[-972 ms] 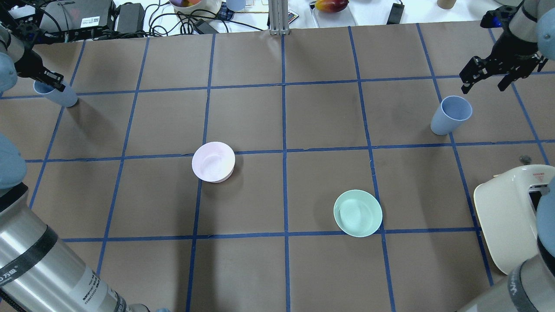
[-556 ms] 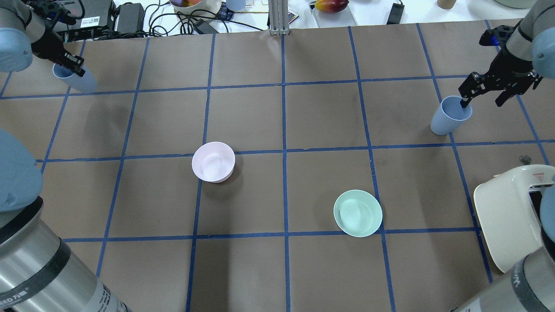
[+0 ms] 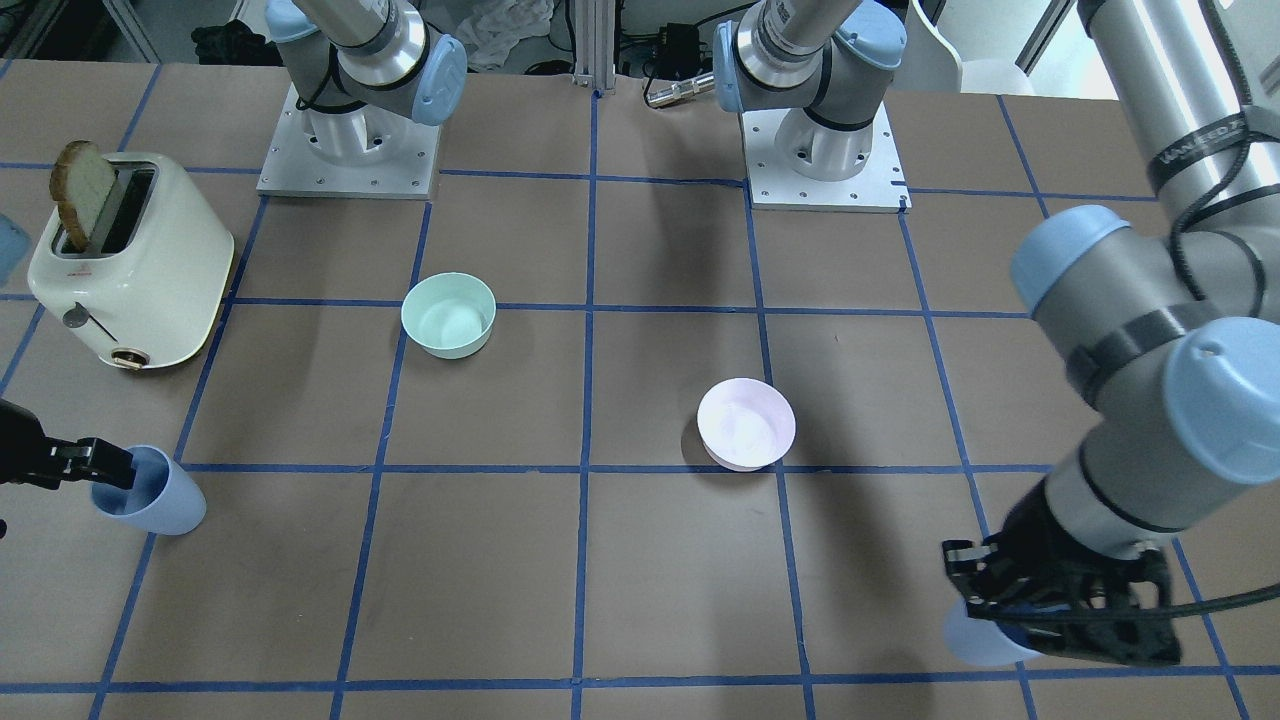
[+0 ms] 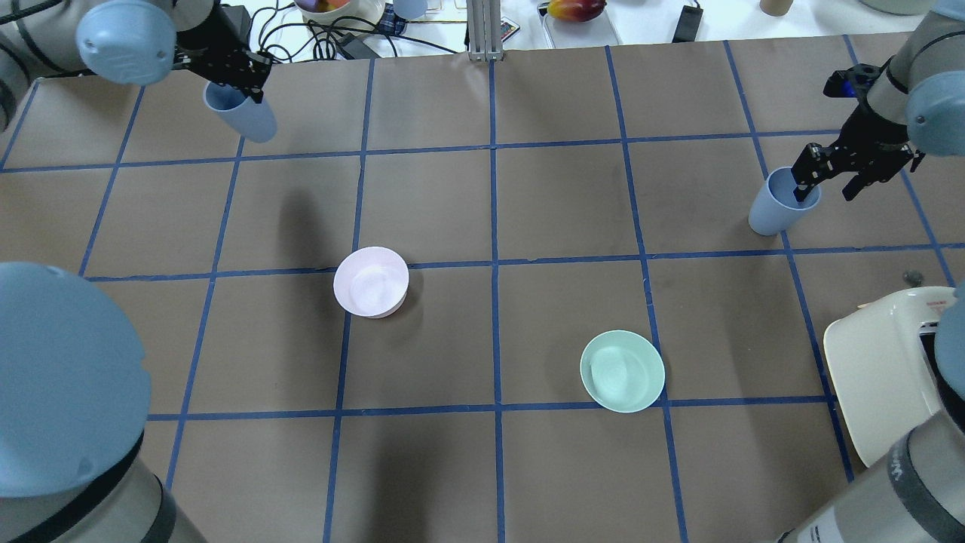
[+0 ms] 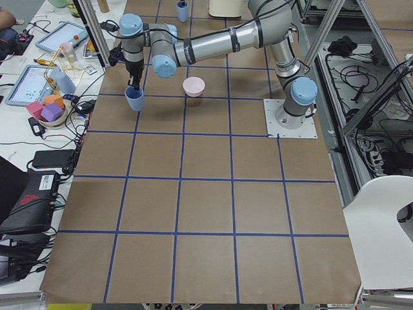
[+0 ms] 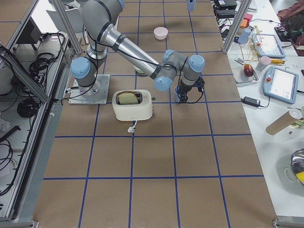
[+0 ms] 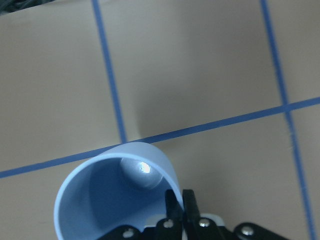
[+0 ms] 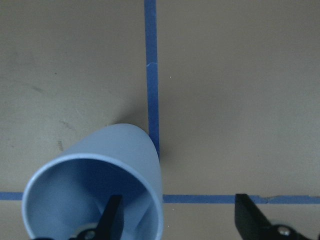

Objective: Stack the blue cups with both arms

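My left gripper (image 4: pixel 243 84) is shut on the rim of a blue cup (image 4: pixel 250 121) and holds it above the table at the far left. The left wrist view shows its fingers (image 7: pixel 179 207) pinching the cup's wall (image 7: pixel 95 190). The second blue cup (image 4: pixel 770 207) stands upright on the table at the far right. My right gripper (image 4: pixel 827 187) is open, with one finger inside this cup's rim and the other outside. The right wrist view shows that cup (image 8: pixel 125 165) under the open fingers (image 8: pixel 112 215). In the front view the held cup (image 3: pixel 975 640) is bottom right and the standing cup (image 3: pixel 160 505) at the left.
A pale pink bowl (image 4: pixel 371 281) sits left of the middle and a mint-green bowl (image 4: pixel 622 370) right of the middle. A cream toaster (image 4: pixel 882 377) with a slice of toast (image 3: pixel 82 190) stands near my right arm's base. Cables and boxes lie beyond the far edge.
My left gripper has carried its blue cup up and to the right from the table's far left edge. My right gripper has come down onto the other cup, one finger inside the rim.
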Available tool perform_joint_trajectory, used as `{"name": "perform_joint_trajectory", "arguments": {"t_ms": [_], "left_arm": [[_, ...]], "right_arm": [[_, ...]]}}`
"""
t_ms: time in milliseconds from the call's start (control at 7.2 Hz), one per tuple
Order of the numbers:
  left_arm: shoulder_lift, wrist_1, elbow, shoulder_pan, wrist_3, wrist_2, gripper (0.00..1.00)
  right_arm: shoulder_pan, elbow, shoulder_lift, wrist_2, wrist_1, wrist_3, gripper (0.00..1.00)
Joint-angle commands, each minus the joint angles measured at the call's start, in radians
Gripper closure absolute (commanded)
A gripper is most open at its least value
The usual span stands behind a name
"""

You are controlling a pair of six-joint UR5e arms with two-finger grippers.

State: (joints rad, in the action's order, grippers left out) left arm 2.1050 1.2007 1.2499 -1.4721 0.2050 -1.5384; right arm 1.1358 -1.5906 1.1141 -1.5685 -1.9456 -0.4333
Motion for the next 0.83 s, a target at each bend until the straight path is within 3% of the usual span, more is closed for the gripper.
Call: {"name": "perform_joint_trajectory", "arguments": {"t_ms": [0, 278, 417, 694], "left_arm": [[0.013, -0.001, 0.005, -0.208, -0.246, 0.004, 1.0], [0.065, -0.07, -0.004, -0.315, -0.457, -0.003, 1.0], [0.079, -0.093, -0.009, -0.362, -0.488, 0.004, 1.0], [0.145, -0.26, -0.024, -0.436, -0.483, -0.009, 1.0]], "right_arm": [[-0.001, 0.001, -0.005, 0.013, -0.003, 0.001, 0.74], [-0.001, 0.001, -0.007, 0.039, -0.003, -0.004, 1.0], [-0.001, 0.001, -0.007, 0.029, 0.002, -0.007, 1.0], [-0.001, 0.014, 0.006, 0.027, 0.01, -0.035, 1.0]]}}
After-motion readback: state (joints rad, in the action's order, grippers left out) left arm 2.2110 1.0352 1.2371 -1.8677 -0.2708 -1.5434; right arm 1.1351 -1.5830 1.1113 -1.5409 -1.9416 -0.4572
